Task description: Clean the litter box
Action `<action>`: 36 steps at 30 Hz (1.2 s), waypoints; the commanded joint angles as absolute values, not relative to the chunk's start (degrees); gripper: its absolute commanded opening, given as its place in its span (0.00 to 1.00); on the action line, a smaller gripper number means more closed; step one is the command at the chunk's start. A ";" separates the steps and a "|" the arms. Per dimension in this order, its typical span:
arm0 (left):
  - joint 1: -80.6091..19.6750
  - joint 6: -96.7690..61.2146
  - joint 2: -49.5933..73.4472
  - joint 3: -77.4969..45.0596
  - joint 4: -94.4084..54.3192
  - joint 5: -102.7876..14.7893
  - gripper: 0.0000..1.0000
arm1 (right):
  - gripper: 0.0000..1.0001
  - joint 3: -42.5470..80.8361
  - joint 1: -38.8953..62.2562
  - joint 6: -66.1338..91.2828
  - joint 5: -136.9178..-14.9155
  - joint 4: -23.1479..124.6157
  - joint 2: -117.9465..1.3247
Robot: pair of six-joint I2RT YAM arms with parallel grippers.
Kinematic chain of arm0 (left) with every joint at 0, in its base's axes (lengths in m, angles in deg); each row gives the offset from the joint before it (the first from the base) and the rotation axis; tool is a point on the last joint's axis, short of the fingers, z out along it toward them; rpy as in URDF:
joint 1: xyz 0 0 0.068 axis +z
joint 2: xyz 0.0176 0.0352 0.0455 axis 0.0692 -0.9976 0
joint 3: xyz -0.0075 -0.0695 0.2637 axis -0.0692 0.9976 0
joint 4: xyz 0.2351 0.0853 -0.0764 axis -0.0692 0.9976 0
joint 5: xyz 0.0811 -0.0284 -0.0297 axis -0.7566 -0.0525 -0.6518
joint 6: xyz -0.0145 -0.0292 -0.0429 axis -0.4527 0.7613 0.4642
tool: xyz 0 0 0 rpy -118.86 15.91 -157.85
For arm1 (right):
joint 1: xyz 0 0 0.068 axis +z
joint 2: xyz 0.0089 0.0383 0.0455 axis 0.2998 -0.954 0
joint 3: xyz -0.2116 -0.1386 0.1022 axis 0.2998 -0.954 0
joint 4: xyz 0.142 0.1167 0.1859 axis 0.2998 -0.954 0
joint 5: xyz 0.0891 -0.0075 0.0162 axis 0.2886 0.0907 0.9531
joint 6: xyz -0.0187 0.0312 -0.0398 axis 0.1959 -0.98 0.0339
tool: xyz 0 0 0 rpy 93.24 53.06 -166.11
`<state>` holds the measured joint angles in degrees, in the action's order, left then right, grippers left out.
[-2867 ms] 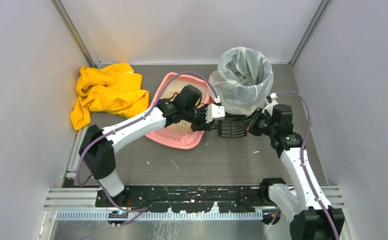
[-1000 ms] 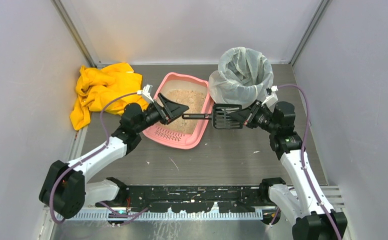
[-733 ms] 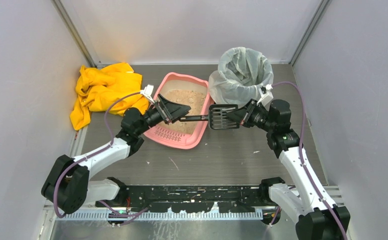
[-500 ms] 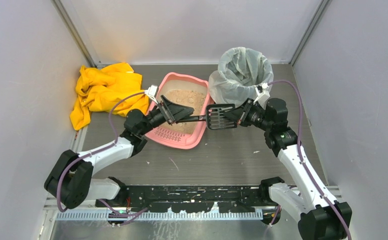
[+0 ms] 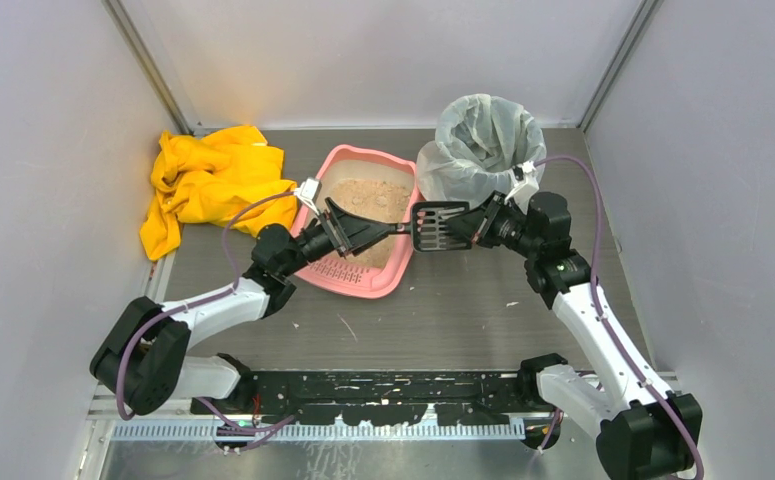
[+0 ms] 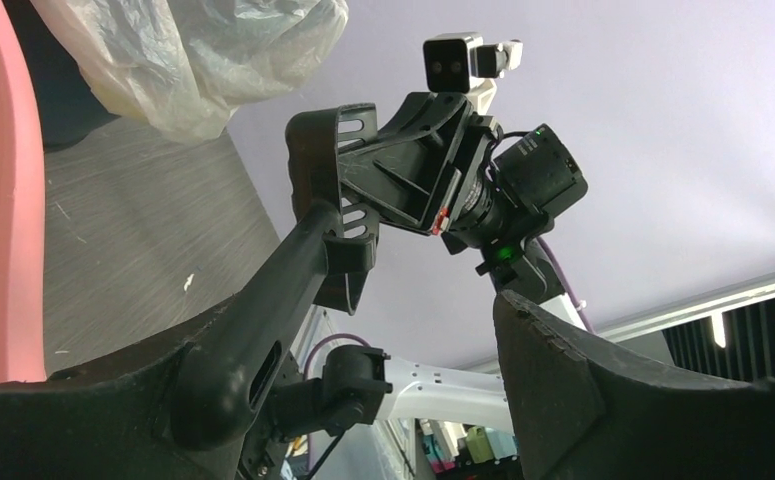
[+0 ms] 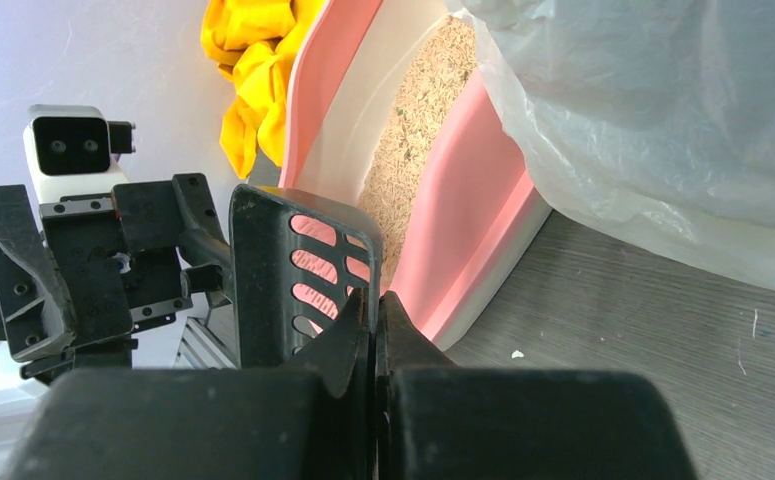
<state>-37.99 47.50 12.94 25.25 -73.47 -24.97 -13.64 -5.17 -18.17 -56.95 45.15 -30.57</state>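
Note:
The pink litter box (image 5: 361,287) holds beige litter (image 5: 367,196) mid-table, and its wall (image 7: 463,230) shows in the right wrist view. My right gripper (image 5: 475,228) (image 7: 375,305) is shut on the edge of a black slotted scoop (image 5: 437,226) (image 7: 285,268), held in the air over the box's right rim. The scoop's handle (image 5: 395,231) (image 6: 278,300) points left into my left gripper (image 5: 363,233) (image 6: 368,325). That gripper is open; the handle lies along one finger (image 6: 113,400), far from the other (image 6: 563,390).
A round bin with a clear liner (image 5: 483,150) (image 7: 663,100) stands right behind the scoop, touching the box's right side. A crumpled yellow cloth (image 5: 213,185) (image 7: 243,70) lies at the back left. Small litter crumbs dot the table in front (image 5: 511,303).
The right arm carried the scoop left and a little back, over the box rim. The left gripper reached forward, so the handle now sits between its jaws, which have opened wide.

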 commanded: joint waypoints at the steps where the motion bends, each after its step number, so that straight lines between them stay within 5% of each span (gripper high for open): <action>1: -38.19 49.23 13.56 25.06 -78.48 -25.26 0.81 | 0.01 -12.13 -4.89 -18.29 -58.09 50.36 -31.30; 29: -38.09 54.41 5.20 23.56 -90.72 -26.92 0.73 | 0.01 -14.30 -3.84 -18.11 -59.13 49.62 -29.61; 36: -38.16 54.35 4.54 23.46 -90.69 -26.60 0.60 | 0.01 -14.22 -3.86 -18.27 -58.79 49.76 -29.56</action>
